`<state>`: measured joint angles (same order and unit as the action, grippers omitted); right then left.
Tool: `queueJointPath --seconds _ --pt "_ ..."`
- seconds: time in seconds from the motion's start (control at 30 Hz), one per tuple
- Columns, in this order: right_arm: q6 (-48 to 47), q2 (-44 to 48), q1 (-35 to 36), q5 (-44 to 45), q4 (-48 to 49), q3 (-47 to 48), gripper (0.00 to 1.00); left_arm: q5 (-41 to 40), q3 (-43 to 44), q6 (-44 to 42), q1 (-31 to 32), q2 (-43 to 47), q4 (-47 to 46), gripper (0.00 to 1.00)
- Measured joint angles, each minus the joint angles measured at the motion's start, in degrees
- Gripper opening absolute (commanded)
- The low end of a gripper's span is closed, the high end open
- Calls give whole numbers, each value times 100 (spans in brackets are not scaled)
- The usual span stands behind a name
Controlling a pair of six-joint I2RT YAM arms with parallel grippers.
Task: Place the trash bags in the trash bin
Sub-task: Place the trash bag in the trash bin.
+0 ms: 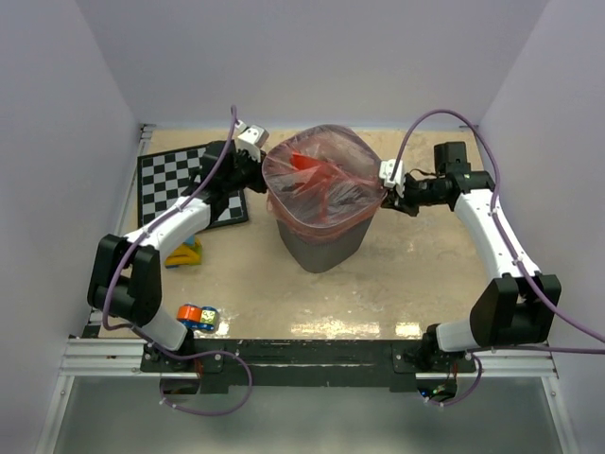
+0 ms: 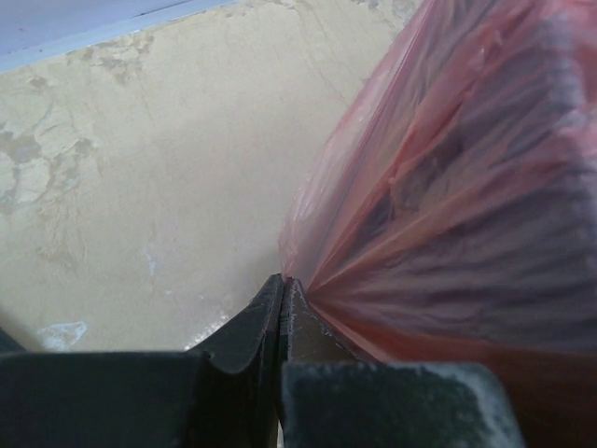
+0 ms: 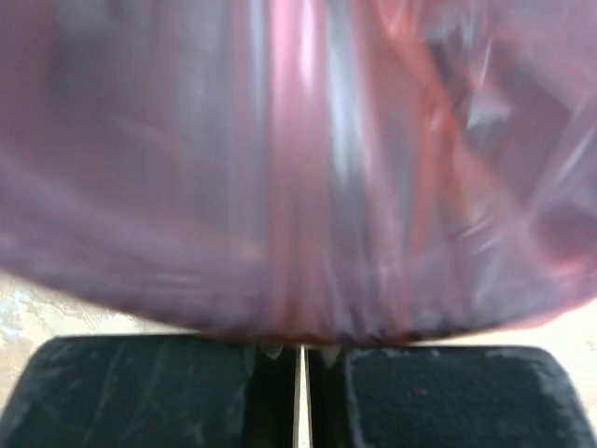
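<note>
Left end effector (image 2: 282, 285) and right end effector (image 3: 300, 350) are both clenched on trash bag (image 1: 321, 184) film at opposite sides of the trash bin (image 1: 321, 248) rim, with the bag stretched over its mouth mid-tabletop (image 1: 425, 274); an uneven pull could tear or slip the film, or tip the bin.

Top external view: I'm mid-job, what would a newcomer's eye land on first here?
The red-orange trash bag draped over the mouth of the grey trash bin at the table's centre stands out most. The left fingers and the right fingers are each shut on its film, on opposite sides. A checkerboard lies at the far left.
</note>
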<state>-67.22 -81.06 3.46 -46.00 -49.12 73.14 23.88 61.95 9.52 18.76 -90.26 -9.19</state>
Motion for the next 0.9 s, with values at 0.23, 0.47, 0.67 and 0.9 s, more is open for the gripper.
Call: queueJointPath --seconds 0.23,0.47,0.67,0.9 --pt "352 -262 -9 -98 704 -487 0 656 -439 251 -70 -295 -813 0" --pt "833 -321 -44 -114 1016 -501 13 1279 -688 815 -291 -411 -1558 1" --pt "1252 186 -181 216 1029 -739 51 1412 -680 426 -466 -83 -931 23" --pt "1338 2437 -190 503 1182 -1261 65 992 -1456 -1097 -809 1589 -15 50"
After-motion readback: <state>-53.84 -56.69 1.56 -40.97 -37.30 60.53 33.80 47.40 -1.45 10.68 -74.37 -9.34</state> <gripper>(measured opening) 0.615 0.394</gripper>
